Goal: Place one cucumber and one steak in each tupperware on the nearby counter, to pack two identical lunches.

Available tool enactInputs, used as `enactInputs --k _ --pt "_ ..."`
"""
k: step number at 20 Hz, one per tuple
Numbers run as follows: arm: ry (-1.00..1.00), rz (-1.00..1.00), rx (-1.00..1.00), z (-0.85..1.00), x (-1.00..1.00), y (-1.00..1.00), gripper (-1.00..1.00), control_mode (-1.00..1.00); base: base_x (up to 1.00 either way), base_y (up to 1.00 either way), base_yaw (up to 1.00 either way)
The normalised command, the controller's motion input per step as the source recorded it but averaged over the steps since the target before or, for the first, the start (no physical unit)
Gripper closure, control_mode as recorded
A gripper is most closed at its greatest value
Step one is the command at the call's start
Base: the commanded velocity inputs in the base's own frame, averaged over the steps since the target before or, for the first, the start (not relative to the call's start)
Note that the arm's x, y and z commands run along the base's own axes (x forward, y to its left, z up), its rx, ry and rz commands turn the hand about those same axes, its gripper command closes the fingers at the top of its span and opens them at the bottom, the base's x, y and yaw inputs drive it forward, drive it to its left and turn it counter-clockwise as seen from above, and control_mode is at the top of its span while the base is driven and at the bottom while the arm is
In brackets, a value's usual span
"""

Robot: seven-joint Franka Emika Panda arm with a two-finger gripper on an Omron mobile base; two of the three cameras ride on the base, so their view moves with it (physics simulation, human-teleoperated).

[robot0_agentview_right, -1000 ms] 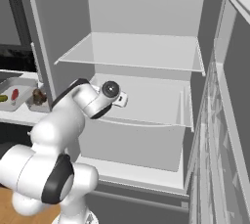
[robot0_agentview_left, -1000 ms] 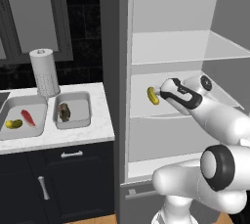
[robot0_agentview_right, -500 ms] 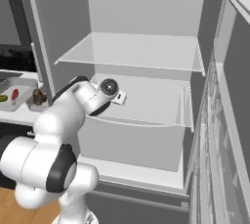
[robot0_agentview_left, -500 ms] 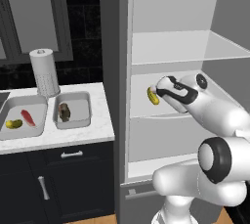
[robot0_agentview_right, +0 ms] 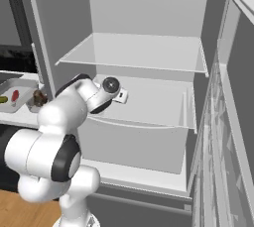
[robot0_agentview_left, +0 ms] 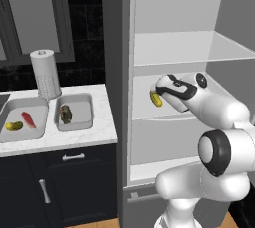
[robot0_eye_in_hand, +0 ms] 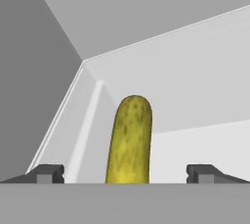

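You see the jaws spread wide, 1 fingertip (robot0_eye_in_hand: 46,173) at 9 o'clock of the cucumber (robot0_eye_in_hand: 130,140), the other at 3 o'clock. The cucumber lies on the fridge shelf (robot0_agentview_left: 172,115), not pinched.

Flat, even rendered light, no clear source, fridge interior (robot0_agentview_right: 149,52) bright and pale grey, backsplash (robot0_agentview_left: 79,3) dark, shadows soft and faint, no glare or motion blur, edges slightly jagged, no visible lens distortion, all sharp.
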Motion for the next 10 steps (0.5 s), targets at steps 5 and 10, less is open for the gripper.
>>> enactInputs --k 5,10 --pt "0.00 0.00 -0.01 -0.08 0.09 0.08 -1.00 -1.00 0.00 0.00 0.00" --pt "0.00 0.00 0.00 -0.14 0.00 0.00 -1.00 -1.00 0.00 0.00 0.00"
